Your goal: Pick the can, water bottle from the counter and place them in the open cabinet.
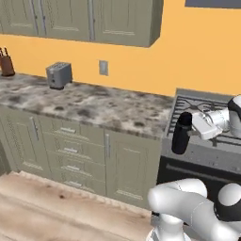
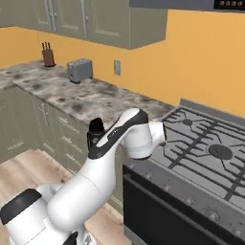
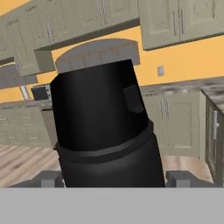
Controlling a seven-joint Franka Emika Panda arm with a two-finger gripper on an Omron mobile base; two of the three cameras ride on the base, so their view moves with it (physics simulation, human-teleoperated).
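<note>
The water bottle point(image 1: 180, 141), a tall matte black cylinder, hangs in the air in front of the stove, tilted a little. My gripper point(image 1: 189, 126) is shut on its upper part from the right. In the hand view the water bottle point(image 3: 105, 131) looms close, with my gripper point(image 3: 116, 179) clamped on it and a finger on each side. Its black cap point(image 2: 96, 125) peeks over my arm in the right base view. The speckled granite counter point(image 1: 94, 106) runs to the left. The can and the open cabinet are out of view.
A stove point(image 2: 206, 143) with black grates stands right of the counter. A grey toaster point(image 1: 59, 74) and a knife block point(image 1: 5, 63) stand by the orange wall. Olive-green wall cabinets point(image 1: 113, 21) with shut doors hang above. Wooden floor point(image 1: 56, 212) lies below.
</note>
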